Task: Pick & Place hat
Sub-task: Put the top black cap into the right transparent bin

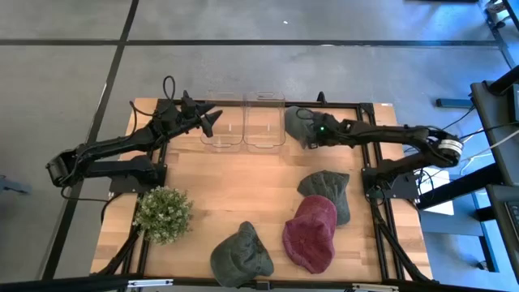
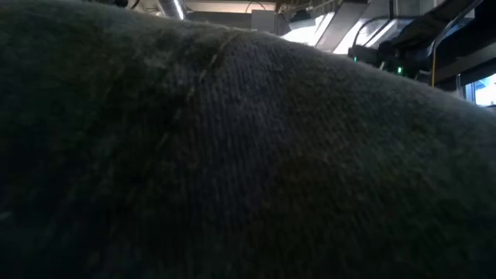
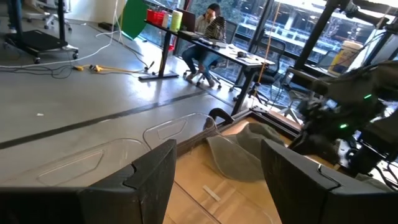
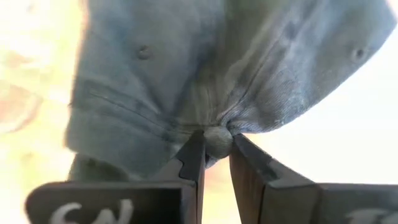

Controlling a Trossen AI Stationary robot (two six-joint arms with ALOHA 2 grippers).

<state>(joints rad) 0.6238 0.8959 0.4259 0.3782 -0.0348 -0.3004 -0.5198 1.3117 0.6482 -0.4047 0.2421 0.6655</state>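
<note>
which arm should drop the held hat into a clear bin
The right. Its gripper is already shut on the grey-green hat, right beside the clear bins. The left gripper is open and empty on their other side.

On the pale wooden table (image 1: 235,182), the cap (image 1: 298,123) at upper centre-right is grey-green. Lower right lie a dark red cap (image 1: 310,234) and a grey-green cap (image 1: 328,191); at bottom centre, an olive-grey cap (image 1: 241,255). The plant (image 1: 163,214) at lower left is green with pale flecks. Two clear bins (image 1: 243,122) sit at top centre.
</note>
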